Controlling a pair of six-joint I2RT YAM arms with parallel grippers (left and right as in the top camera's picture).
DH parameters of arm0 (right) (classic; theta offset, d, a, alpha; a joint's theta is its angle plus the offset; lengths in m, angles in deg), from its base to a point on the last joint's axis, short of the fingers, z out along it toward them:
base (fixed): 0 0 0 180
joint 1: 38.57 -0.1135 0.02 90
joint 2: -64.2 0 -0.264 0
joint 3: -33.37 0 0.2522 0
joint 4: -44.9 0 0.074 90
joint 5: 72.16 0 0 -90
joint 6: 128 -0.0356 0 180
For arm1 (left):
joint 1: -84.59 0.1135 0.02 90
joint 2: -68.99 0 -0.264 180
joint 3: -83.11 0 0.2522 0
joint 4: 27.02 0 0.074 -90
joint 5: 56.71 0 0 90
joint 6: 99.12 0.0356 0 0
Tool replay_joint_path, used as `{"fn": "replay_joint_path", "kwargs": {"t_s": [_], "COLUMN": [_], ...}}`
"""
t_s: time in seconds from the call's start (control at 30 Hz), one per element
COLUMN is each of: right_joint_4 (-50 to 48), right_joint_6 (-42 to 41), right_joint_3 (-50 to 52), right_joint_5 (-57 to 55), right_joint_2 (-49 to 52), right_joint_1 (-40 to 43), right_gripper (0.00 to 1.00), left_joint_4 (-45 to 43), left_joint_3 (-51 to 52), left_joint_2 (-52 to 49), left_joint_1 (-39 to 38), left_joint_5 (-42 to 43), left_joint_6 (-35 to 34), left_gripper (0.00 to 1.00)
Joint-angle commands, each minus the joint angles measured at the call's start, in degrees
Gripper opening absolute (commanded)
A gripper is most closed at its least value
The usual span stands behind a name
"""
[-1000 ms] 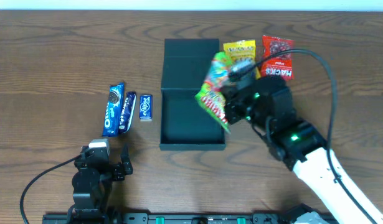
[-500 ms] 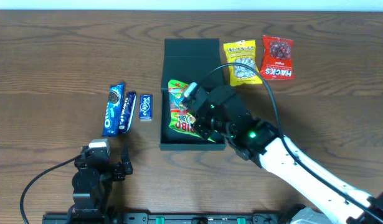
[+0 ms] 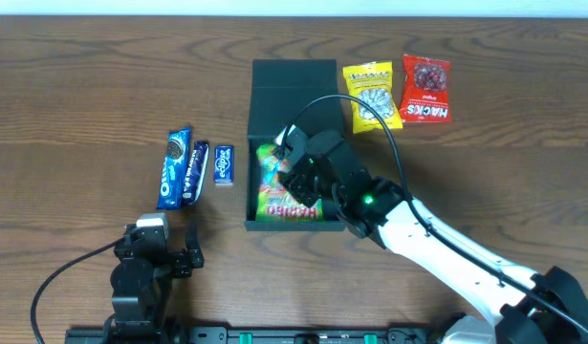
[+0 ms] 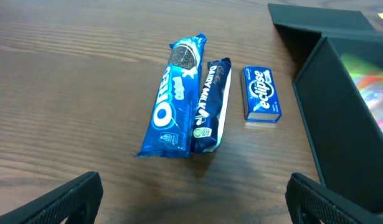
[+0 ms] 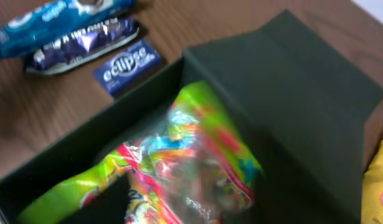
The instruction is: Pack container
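Note:
The container [image 3: 294, 78] is a dark box lying open at the table's middle, lid flap folded back. Inside it lies a green-and-red gummy candy bag [image 3: 286, 198], seen close in the right wrist view as the bag [image 5: 197, 143] against the box wall [image 5: 303, 87]. My right gripper [image 3: 295, 168] hangs over the box interior; its fingers [image 5: 110, 199] stand apart with the bag between and below them, gripper [image 5: 191, 202] open. My left gripper [image 3: 158, 248] rests low at the front left, wide open over bare wood [image 4: 194, 193], holding nothing.
Left of the box lie an Oreo pack [image 3: 174, 168], a Dairy Milk bar [image 3: 197, 170] and a small Eclipse box [image 3: 224, 164]. At the back right lie a yellow snack packet [image 3: 372, 96] and a red Hacks packet [image 3: 426, 89].
My right arm carried the candy bag from above the box's right edge down into the box. Its jaws have parted and the bag now lies inside. The left arm has not moved.

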Motion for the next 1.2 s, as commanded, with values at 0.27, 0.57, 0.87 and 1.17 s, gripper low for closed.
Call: {"fn": "replay_joint_path", "kwargs": {"t_s": [0.27, 0.57, 0.87, 1.17], "right_joint_4": [2.9, 9.1, 11.2, 18.9], "right_joint_6": [-4.8, -14.3, -15.9, -15.9], "right_joint_3": [-2.2, -2.2, -2.3, -2.3], "right_joint_5": [-3.7, -9.3, -8.0, 4.6], "right_joint_2": [-2.6, -2.9, -12.5, -18.1], "right_joint_1": [-0.5, -0.4, -0.4, -0.4], "right_gripper": [0.64, 0.01, 0.01, 0.99], "left_joint_4": [-0.2, -0.2, -0.2, -0.2], "left_joint_3": [0.8, 0.8, 0.8, 0.8], "left_joint_2": [0.3, 0.3, 0.3, 0.3], "left_joint_1": [0.3, 0.3, 0.3, 0.3], "left_joint_5": [-0.4, -0.4, -0.4, -0.4], "left_joint_6": [0.9, 0.9, 0.9, 0.9], "left_gripper": [0.95, 0.95, 0.95, 0.95]}}
